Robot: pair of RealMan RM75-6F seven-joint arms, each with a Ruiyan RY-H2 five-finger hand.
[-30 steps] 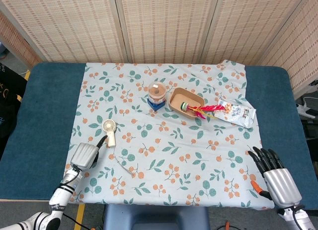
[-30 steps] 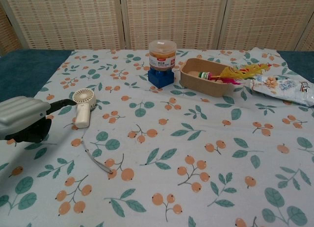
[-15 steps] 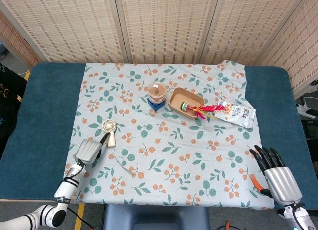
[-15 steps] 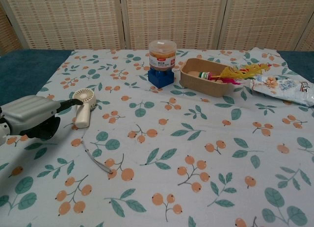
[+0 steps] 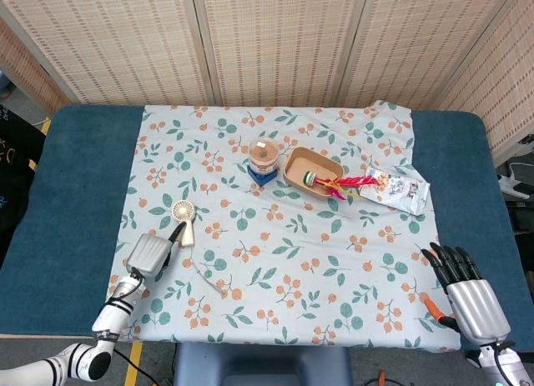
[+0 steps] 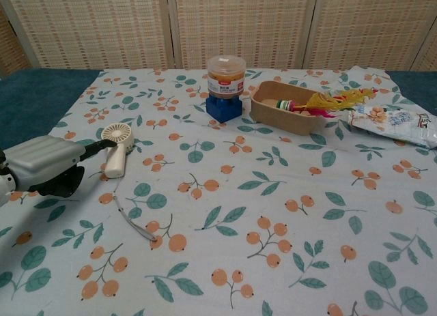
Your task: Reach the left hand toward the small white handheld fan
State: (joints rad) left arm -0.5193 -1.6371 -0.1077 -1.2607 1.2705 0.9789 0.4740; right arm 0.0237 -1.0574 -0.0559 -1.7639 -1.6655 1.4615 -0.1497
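Note:
The small white handheld fan (image 5: 183, 218) (image 6: 116, 147) lies on the flowered cloth at the left, round head away from me, handle toward me. My left hand (image 5: 150, 253) (image 6: 46, 166) is down at the cloth just left of and nearer than the fan's handle, holding nothing, a dark fingertip (image 6: 102, 145) stretched out close to the fan. Whether it touches the fan I cannot tell. My right hand (image 5: 467, 290) hovers over the table's near right corner, fingers spread, empty; the chest view does not show it.
A thin cord (image 6: 133, 224) trails on the cloth (image 5: 275, 261) below the fan. A jar on a blue block (image 5: 263, 160), a brown tray with a feathered toy (image 5: 315, 171) and a snack bag (image 5: 400, 187) sit across the back. The thumb of my right hand is orange.
My left hand has moved forward and right toward the fan over the past second, with little motion in the last half second. The right hand has barely shifted.

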